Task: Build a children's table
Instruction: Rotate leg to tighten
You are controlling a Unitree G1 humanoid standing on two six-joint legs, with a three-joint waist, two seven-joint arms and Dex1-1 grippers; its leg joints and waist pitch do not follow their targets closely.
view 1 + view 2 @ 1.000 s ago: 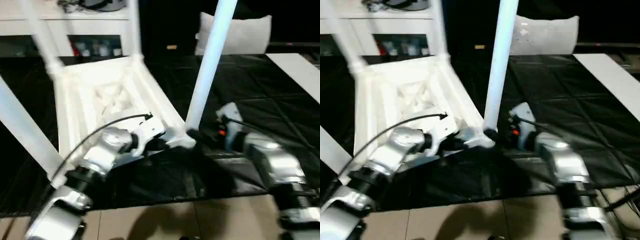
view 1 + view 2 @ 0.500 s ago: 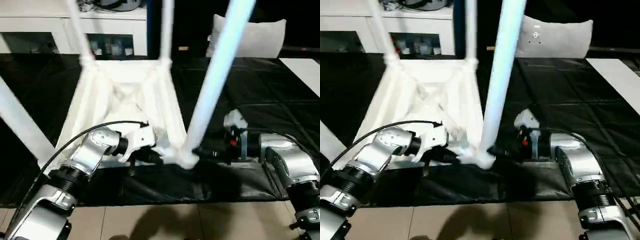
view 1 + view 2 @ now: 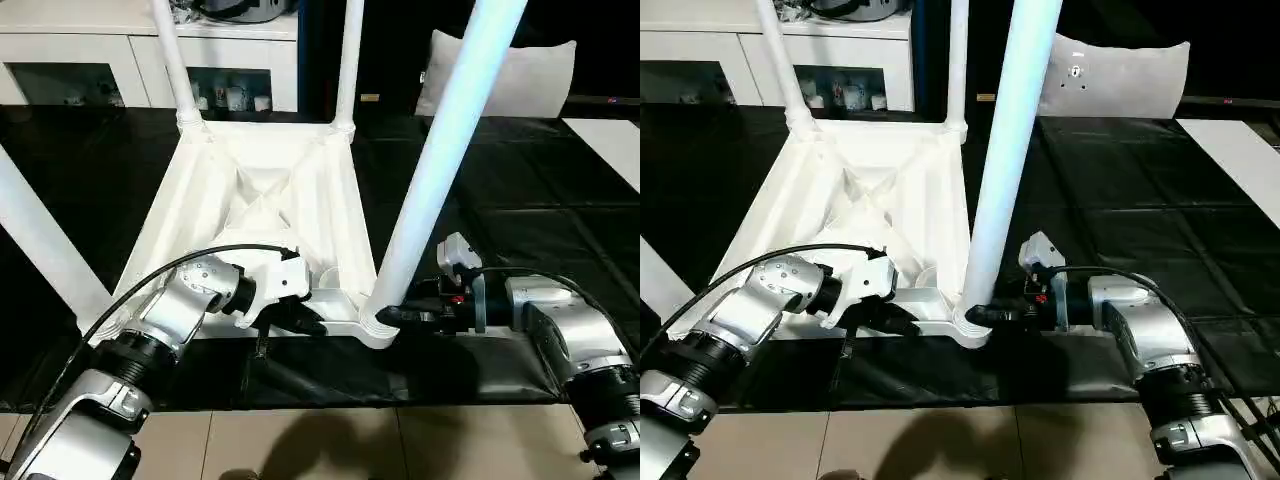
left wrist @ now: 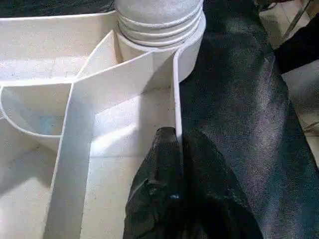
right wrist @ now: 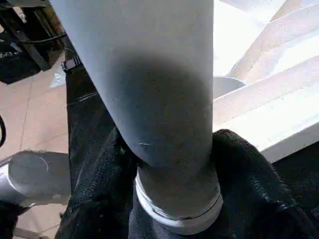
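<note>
The children's table lies upside down, its white ribbed top (image 3: 255,190) on the black cover. Four white legs stand up from its corner sockets: two far ones (image 3: 172,60) (image 3: 347,60), a near left one (image 3: 40,250) and a thick near right one (image 3: 440,150). My left gripper (image 3: 310,322) is shut on the thin near rim wall (image 4: 175,94) of the top, just beside the near right socket (image 4: 159,20). My right gripper (image 3: 385,315) comes in from the right, and its black fingers (image 5: 249,174) press both sides of the near right leg's threaded base (image 5: 174,199).
The black-covered work table (image 3: 520,190) stretches to the right and back. A white cabinet (image 3: 100,40) and a pale cushion (image 3: 520,75) stand behind it, with a white strip (image 3: 610,140) at the far right. Tiled floor (image 3: 330,440) lies below the table's near edge.
The upturned table has turned on the cover and now sits squarer. My right gripper's fingers have closed in around the base of the near right leg. The left grip is unchanged.
</note>
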